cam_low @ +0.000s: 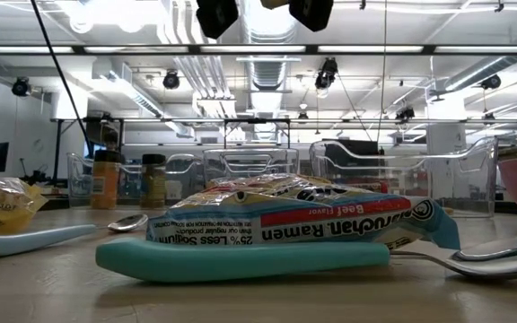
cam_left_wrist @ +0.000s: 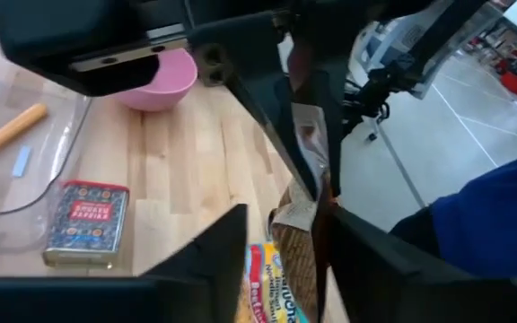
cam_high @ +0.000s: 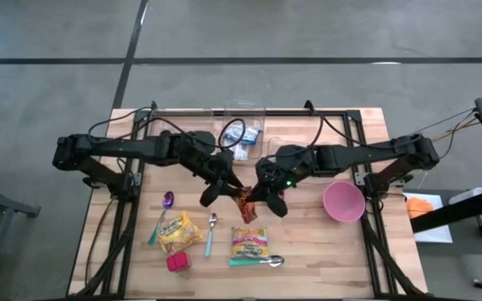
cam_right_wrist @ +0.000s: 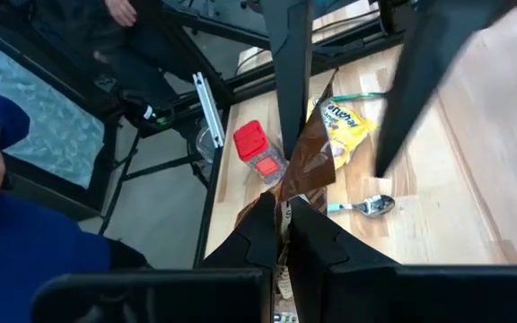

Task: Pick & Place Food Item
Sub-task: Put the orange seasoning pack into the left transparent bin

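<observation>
Packet point(cam_high: 243, 199), brown and crumpled, hung above the middle of the tabletop point(cam_high: 316, 251), caught between the two arms that reached in from either side. Farthest left on the wood lay a purple spoon point(cam_high: 167, 201), and just beside it a yellow bag point(cam_high: 179, 232) with a red-lidded jar point(cam_high: 177, 262) in front of it. Next came a small spoon point(cam_high: 211, 234) with a teal handle. Above these, the left fingers point(cam_high: 212, 194) stood half spread on either side of the packet; in the left wrist view a gap showed between one finger point(cam_left_wrist: 214, 260) and the wrapper point(cam_left_wrist: 299, 242), so they straddled it rather than clamped it. At the back edge, a clear tub point(cam_high: 243, 113) stood with blue sachets point(cam_high: 241, 140) inside it. Right of the packet, the right fingers point(cam_high: 276, 206) were pressed together, pinching its end; the right wrist view showed them point(cam_right_wrist: 317, 238) meeting on the brown foil point(cam_right_wrist: 308, 152). Below the hanging packet a ramen pack point(cam_high: 248, 241) lay flat, lying in the low view just behind a long teal spoon point(cam_low: 240, 256). Farther right sat a pink bowl point(cam_high: 343, 201), well apart from the rest. Past the tabletop's edge, a person's blue sleeve point(cam_left_wrist: 501, 206) showed in the left wrist view.
</observation>
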You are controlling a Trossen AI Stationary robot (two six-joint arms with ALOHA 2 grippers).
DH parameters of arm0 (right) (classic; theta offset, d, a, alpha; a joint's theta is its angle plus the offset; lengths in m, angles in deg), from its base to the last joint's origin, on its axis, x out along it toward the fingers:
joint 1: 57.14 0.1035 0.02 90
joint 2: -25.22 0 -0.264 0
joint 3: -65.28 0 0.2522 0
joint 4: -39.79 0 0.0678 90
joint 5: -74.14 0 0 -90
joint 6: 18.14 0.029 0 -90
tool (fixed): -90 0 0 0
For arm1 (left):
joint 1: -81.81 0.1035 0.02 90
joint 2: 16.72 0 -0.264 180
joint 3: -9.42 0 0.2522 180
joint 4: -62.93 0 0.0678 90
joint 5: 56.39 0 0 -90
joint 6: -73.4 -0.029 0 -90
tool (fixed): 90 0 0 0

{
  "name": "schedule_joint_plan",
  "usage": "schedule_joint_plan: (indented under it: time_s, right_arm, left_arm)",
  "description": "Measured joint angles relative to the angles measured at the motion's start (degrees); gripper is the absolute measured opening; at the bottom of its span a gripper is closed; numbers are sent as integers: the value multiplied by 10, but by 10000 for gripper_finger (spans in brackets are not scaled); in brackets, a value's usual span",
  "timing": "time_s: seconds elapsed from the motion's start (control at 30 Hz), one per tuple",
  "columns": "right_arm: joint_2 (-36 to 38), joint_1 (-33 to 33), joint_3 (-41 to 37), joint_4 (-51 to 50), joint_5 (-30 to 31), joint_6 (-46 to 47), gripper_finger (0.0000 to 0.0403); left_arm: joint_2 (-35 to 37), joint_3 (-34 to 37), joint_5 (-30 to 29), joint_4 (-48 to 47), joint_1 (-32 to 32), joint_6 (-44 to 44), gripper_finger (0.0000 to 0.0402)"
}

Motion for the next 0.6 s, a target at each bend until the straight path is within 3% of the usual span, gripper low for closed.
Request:
schedule_joint_plan:
  time_s: [0.23, 0.6]
  right_arm:
    - [0, -1, 0, 0, -1, 0, 8]
    - [0, 0, 0, 1, -1, -2, 8]
  left_arm:
    - [0, 0, 2, 1, 2, -3, 12]
    - [2, 0, 2, -4, 2, 61, 2]
